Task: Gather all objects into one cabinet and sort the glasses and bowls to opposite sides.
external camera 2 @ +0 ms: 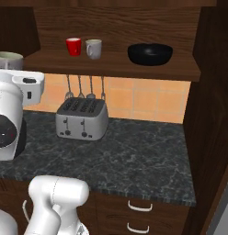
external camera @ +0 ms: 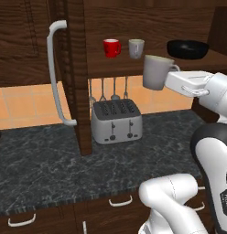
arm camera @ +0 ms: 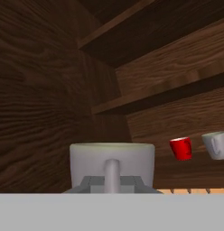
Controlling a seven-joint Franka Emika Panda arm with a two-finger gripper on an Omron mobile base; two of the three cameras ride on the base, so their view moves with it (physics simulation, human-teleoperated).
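My gripper [external camera: 173, 73] is shut on the handle of an off-white mug [external camera: 156, 72], holding it upright in the air just in front of the cabinet shelf [external camera: 133, 65]. In the hand view this mug [arm camera: 111, 162] is close up, with its handle between the jaws. On the shelf stand a red mug [external camera: 111, 47] and a second off-white mug [external camera: 136, 48] side by side at the left. A black bowl [external camera: 187, 49] sits at the right. The right base view shows the red mug [external camera 2: 73, 46], the off-white mug [external camera 2: 94, 48] and the bowl [external camera 2: 150, 53] on the shelf [external camera 2: 111, 63].
The cabinet door [external camera: 72, 68] stands open at the left with its long white handle [external camera: 56, 73]. A silver toaster [external camera: 116, 121] sits on the dark counter [external camera: 51, 169] below the shelf, with utensils [external camera: 108, 89] hanging behind it. Drawers [external camera 2: 139, 206] run beneath the counter.
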